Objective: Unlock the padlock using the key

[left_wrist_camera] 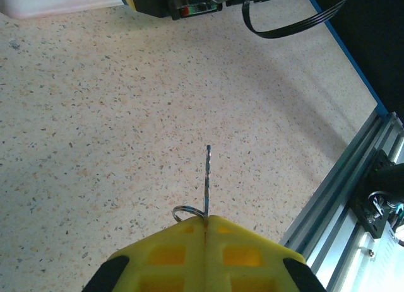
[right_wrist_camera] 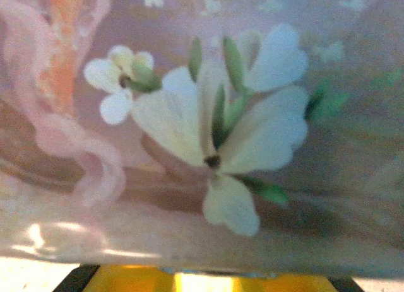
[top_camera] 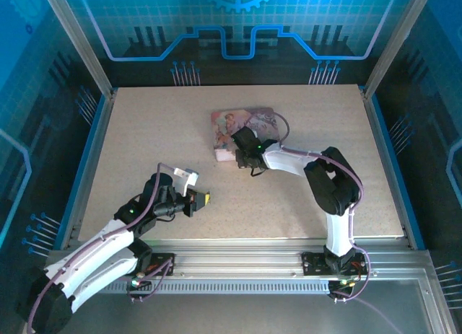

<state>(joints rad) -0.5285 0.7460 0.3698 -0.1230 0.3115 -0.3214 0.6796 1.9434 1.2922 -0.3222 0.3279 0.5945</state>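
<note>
Our left gripper (left_wrist_camera: 206, 221) is clamped shut on the key (left_wrist_camera: 207, 175), its blade pointing forward over the table (left_wrist_camera: 95, 115) (the ring sits just at the fingertips); so the pickup looks done. Our right gripper (top_camera: 244, 161) is up against the pink box (right_wrist_camera: 208, 115), and its jaws stand slightly open, most likely gripping the box's edge; we cannot place the padlock, so inserting and turning are left.

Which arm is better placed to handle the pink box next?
Probably the right: the right tool is at the near edge of the box, while the left tool hangs well apart from it, shut on the key.
</note>
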